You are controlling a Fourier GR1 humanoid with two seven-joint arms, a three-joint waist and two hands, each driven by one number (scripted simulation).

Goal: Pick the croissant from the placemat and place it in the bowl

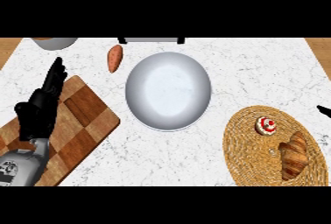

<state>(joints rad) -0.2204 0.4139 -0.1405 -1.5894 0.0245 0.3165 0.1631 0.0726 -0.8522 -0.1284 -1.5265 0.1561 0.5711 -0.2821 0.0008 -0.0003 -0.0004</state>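
Left hand (40, 109) rests released over the board (90, 118); croissant (294, 158) lies on the placemat (245, 157), nearer the right hand (323, 109), whose state I cannot tell; bowl (168, 89) waits.

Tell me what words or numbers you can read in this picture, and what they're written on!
No words, numbers, labels or signs can be read anywhere.
Bowl: plain grey, nothing written.
Round pastry on the placemat: red and white decoration, no letters.
Checked wooden board: only squares.
Left forearm: small dark marks, too blurred to read.
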